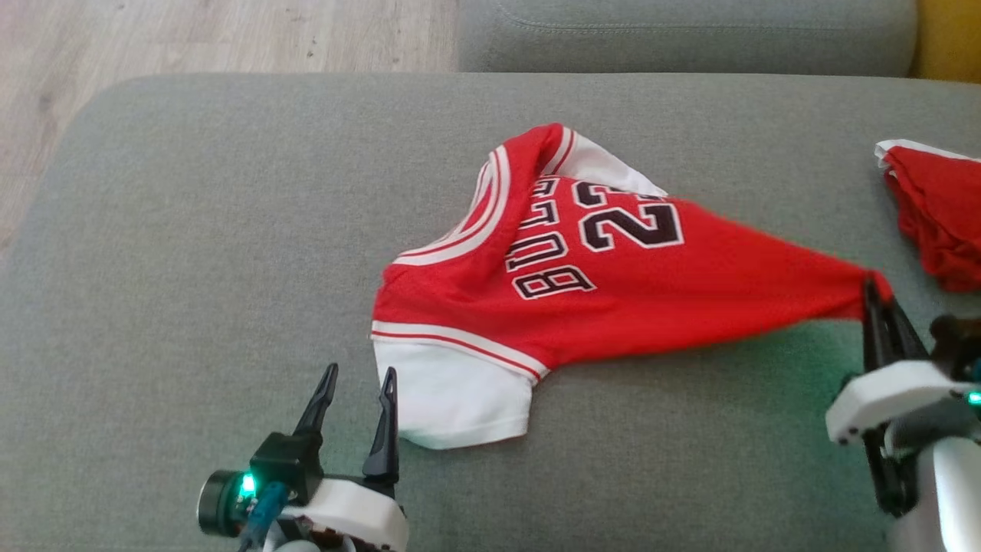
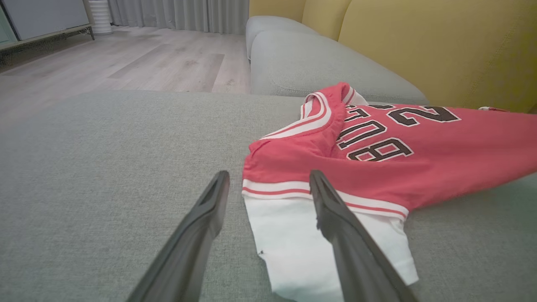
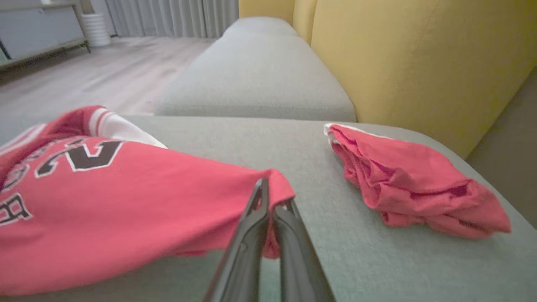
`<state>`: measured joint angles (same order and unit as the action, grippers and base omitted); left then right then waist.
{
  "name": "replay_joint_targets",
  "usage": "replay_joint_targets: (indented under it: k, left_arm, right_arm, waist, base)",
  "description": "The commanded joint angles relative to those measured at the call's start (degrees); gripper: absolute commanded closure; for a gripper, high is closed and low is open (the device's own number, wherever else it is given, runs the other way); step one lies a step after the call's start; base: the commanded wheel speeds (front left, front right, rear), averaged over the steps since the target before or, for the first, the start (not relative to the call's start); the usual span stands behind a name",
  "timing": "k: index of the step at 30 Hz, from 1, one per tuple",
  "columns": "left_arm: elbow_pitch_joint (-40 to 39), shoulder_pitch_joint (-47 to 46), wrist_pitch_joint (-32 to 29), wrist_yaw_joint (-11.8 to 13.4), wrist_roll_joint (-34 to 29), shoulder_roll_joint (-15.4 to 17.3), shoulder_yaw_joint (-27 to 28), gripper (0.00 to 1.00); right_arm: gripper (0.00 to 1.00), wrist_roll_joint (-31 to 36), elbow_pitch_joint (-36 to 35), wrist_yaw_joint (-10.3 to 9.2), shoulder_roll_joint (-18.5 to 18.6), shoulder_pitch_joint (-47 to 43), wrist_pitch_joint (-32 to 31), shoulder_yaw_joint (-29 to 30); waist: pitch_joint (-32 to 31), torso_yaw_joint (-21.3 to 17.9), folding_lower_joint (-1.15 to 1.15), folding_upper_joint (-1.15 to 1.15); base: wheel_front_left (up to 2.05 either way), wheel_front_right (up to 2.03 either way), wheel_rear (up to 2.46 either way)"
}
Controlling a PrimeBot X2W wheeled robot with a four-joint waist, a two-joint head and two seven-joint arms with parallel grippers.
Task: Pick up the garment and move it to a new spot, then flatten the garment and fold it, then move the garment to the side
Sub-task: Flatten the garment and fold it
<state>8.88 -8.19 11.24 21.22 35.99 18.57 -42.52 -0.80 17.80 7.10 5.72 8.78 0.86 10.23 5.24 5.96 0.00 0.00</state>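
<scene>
The garment [image 1: 613, 284] is a red jersey with white sleeves and black lettering, spread across the grey cushion [image 1: 191, 268]. Its hem is drawn out to the right into a point, lifted off the cushion. My right gripper [image 1: 874, 295] is shut on that hem; in the right wrist view the red cloth [image 3: 168, 201] wraps over the closed fingertips of the right gripper [image 3: 272, 197]. My left gripper [image 1: 360, 379] stands open just left of the white sleeve [image 1: 452, 399]. In the left wrist view my left gripper [image 2: 268, 184] straddles the sleeve edge of the garment [image 2: 377, 163] with nothing held.
A second red cloth [image 1: 939, 222] lies crumpled at the cushion's right end, also the red cloth [image 3: 419, 184] in the right wrist view. A yellow backrest [image 3: 419, 63] rises behind. Another grey cushion [image 1: 690, 34] lies beyond, and wooden floor [image 1: 214, 34] at the far left.
</scene>
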Motion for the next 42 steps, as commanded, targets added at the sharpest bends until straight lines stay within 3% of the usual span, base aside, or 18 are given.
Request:
replay_joint_targets:
  k: [1, 2, 3, 4, 12, 19, 29, 30, 31, 34, 38, 42]
  left_arm:
    - [-1.30, -2.19, 0.59, -0.06, 0.40, 0.55, 1.82, 0.00]
    - [-1.30, -2.19, 0.59, -0.06, 0.40, 0.55, 1.82, 0.00]
    - [-1.25, -2.24, 0.62, -0.07, 0.41, 0.55, 1.82, 0.00]
    - [-1.23, -2.26, 0.63, -0.05, 0.42, 0.56, 1.81, 0.00]
    - [-1.28, -2.02, 0.66, 0.29, 0.62, 0.99, 1.92, 0.00]
    - [-1.72, -2.26, 0.63, 0.44, 0.63, 1.00, 1.75, 0.00]
    - [-1.25, -3.55, 0.75, 0.10, 0.55, 0.64, 1.51, 0.00]
    - [-1.14, -3.53, 0.81, 0.09, 0.59, 0.62, 1.54, 0.00]
    - [-1.04, -3.52, 0.87, 0.08, 0.63, 0.61, 1.55, 0.00]
    - [-0.86, -3.43, 1.01, 0.12, 0.75, 0.60, 1.62, 0.00]
    - [-0.77, -3.20, 1.15, 0.24, 0.95, 0.74, 1.79, 0.00]
    - [-0.88, -2.71, 1.28, 0.51, 1.16, 0.88, 1.88, 0.00]
  right_arm:
    - [0.52, 1.27, 0.01, 0.39, 0.47, 1.88, 1.19, -0.44]
    - [0.52, 1.27, 0.01, 0.39, 0.47, 1.88, 1.19, -0.44]
    - [0.23, 1.79, 1.43, 0.39, 0.27, 2.02, 1.74, 0.10]
    - [0.00, 2.23, 2.66, 0.39, 0.02, 2.20, 2.48, 0.61]
    - [0.00, 3.79, 5.02, 0.39, -2.27, 2.55, 6.08, 1.73]
    - [0.00, -0.35, 4.86, 0.39, -2.81, 1.28, 1.91, -6.56]
    - [0.00, -0.63, 16.78, 0.39, -2.83, 6.95, -2.02, -9.74]
    - [0.05, -0.68, 17.76, 0.39, -2.83, 7.43, -2.09, -9.96]
    - [0.40, -0.62, 18.77, 0.39, -2.83, 7.82, -2.27, -10.29]
    - [0.99, -1.04, 20.62, 0.39, -2.83, 8.77, -2.06, -11.74]
    - [1.00, -2.37, 19.20, 0.39, -2.83, 9.59, 0.33, -14.76]
    - [1.00, -4.96, 12.53, 0.39, -2.84, 8.73, 1.01, -21.06]
  waist:
    - [0.14, 0.20, 0.00, 0.00]
    - [0.14, 0.20, 0.00, 0.00]
    - [0.20, 0.26, 0.00, 0.00]
    - [0.25, 0.29, 0.00, 0.00]
    - [0.02, -0.07, 0.00, 0.00]
    - [0.88, -0.45, 0.00, 0.00]
    - [2.43, 2.00, 0.00, 0.00]
    - [2.39, 2.22, 0.00, 0.00]
    - [2.33, 2.43, 0.00, 0.00]
    - [2.05, 2.83, 0.00, 0.00]
    - [1.62, 2.73, 0.00, 0.00]
    - [0.81, 1.79, 0.00, 0.00]
  base:
    - [0.00, 0.00, 0.00]
    - [0.00, 0.00, 0.00]
    - [0.00, 0.00, 0.00]
    - [0.00, 0.00, 0.00]
    - [0.00, 0.00, 0.00]
    - [0.00, 0.00, 0.00]
    - [0.00, 0.00, 0.00]
    - [0.00, 0.00, 0.00]
    - [0.00, 0.00, 0.00]
    - [0.00, 0.00, 0.00]
    - [0.00, 0.00, 0.00]
    - [0.00, 0.00, 0.00]
